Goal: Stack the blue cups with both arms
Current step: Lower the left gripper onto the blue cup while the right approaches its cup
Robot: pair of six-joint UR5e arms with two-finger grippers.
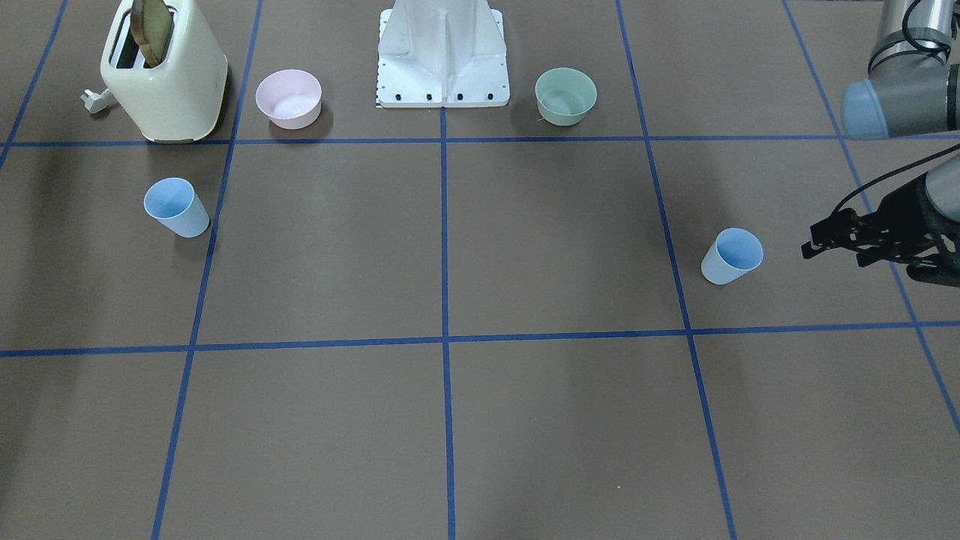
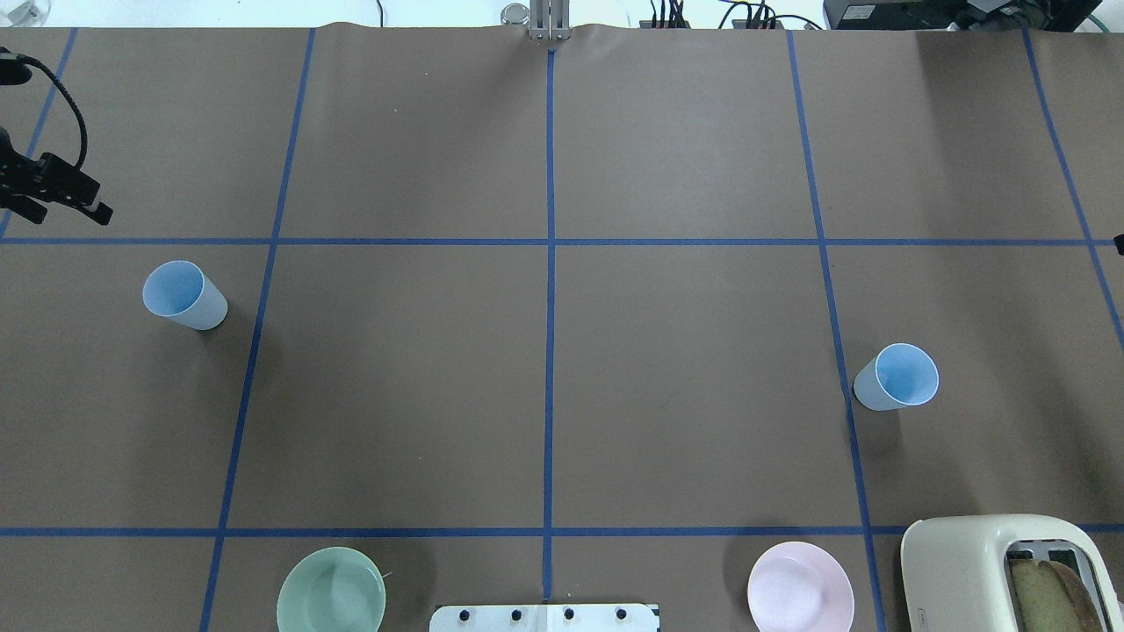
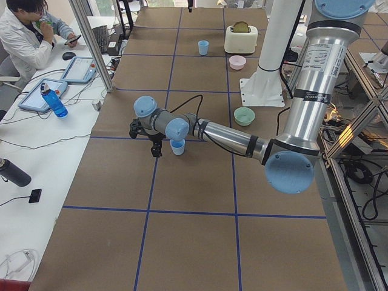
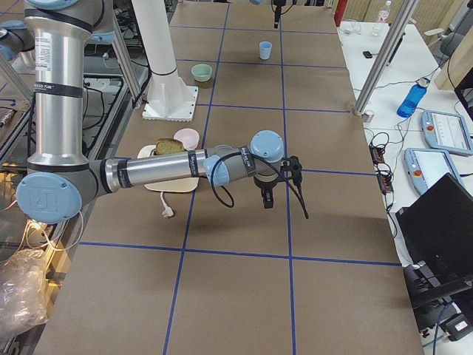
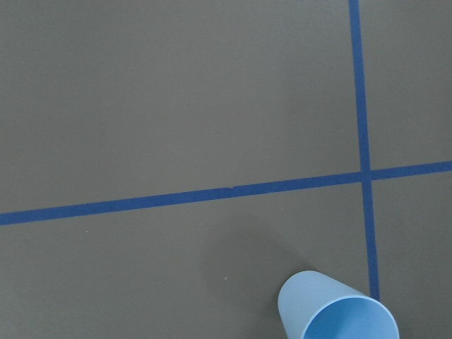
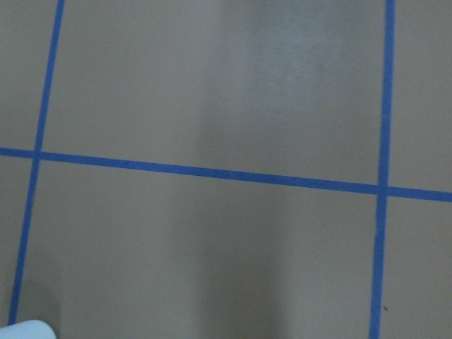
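Two pale blue cups stand upright on the brown table. One cup (image 1: 733, 256) (image 2: 184, 295) (image 3: 177, 147) is on my left side. My left gripper (image 1: 832, 253) (image 2: 72, 207) (image 3: 155, 144) hovers beside it toward the table's outer end, apart from it, open and empty. This cup's rim shows at the bottom of the left wrist view (image 5: 337, 312). The other cup (image 1: 177, 207) (image 2: 897, 377) is on my right side; a sliver of it shows in the right wrist view (image 6: 25, 330). My right gripper (image 4: 267, 198) shows clearly only from the side; it is open.
A cream toaster (image 1: 163, 71) (image 2: 1010, 570) holding toast stands near the base on my right, with a pink bowl (image 1: 289, 98) (image 2: 800, 586) next to it. A green bowl (image 1: 565, 95) (image 2: 331, 590) sits on the left of the white base (image 1: 442, 56). An operator (image 3: 27, 36) sits beyond the far table edge.
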